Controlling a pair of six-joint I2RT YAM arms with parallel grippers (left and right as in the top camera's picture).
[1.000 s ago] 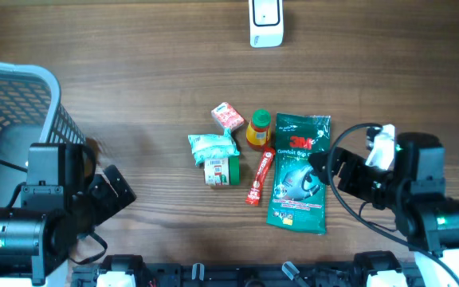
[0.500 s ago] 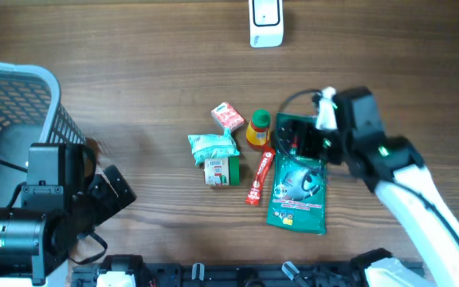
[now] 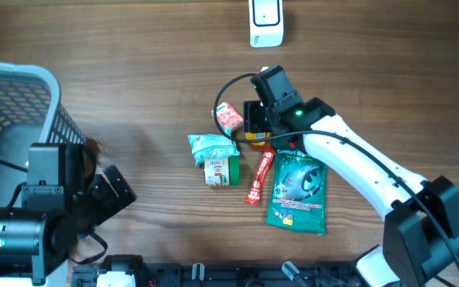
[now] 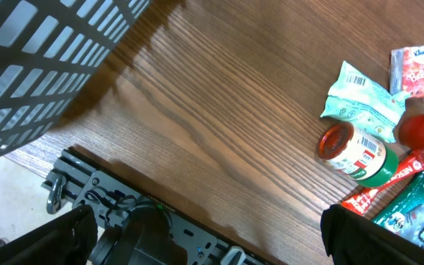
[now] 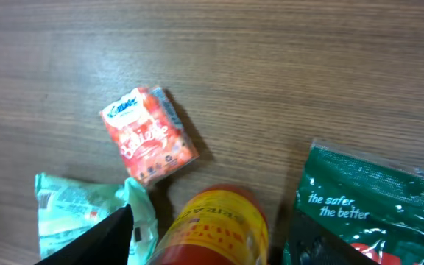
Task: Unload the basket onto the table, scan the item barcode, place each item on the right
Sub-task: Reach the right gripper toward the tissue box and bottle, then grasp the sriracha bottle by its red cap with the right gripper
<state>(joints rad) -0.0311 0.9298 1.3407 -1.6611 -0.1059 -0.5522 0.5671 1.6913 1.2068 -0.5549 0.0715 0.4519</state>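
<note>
Right tool (image 5: 212, 246) hangs directly above the yellow bottle (image 5: 213, 219), fingers spread either side, not pinching it; left arm (image 3: 50, 203) is well away.

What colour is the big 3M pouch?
The pouch is dark green with white lettering; it shows clearest in the overhead view.

Table (image 3: 134, 48) wood-grain, matt; yellow bottle (image 5: 212, 221) glossy plastic; green pouch (image 3: 297, 191) shiny film; basket (image 3: 14, 88) plastic lattice.
</note>
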